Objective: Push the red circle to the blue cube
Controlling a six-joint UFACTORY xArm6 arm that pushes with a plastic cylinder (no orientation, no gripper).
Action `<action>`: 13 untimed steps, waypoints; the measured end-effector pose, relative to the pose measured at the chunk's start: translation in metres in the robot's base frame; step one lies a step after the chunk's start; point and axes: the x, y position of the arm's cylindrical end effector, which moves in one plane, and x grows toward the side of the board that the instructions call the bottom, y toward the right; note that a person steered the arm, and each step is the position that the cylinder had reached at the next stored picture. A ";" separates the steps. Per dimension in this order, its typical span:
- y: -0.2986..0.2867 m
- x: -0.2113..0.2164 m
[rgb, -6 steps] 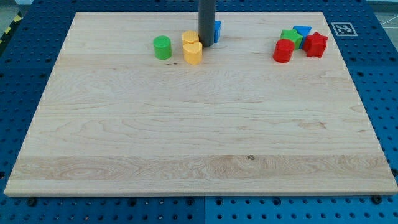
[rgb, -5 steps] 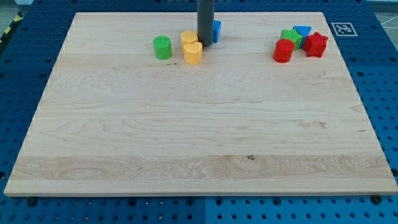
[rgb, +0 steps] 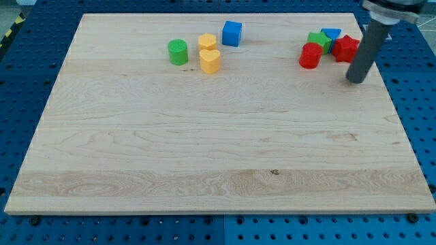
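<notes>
Here our tip (rgb: 355,80) — a bare rod, no tool to open — rests on the wooden table (rgb: 218,156), just right of the red circle (rgb: 310,56); the blue cube (rgb: 232,33) sits well apart.

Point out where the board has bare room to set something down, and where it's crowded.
Free: everything below the blocks down to the board's bottom edge, and the top strip between the blue cube and the red circle. Crowded: the top-right cluster of red circle, green block, blue block and red star, with my tip just below-right of it.
</notes>
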 end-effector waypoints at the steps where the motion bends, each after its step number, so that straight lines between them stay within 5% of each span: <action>1: 0.002 -0.006; 13: -0.150 -0.054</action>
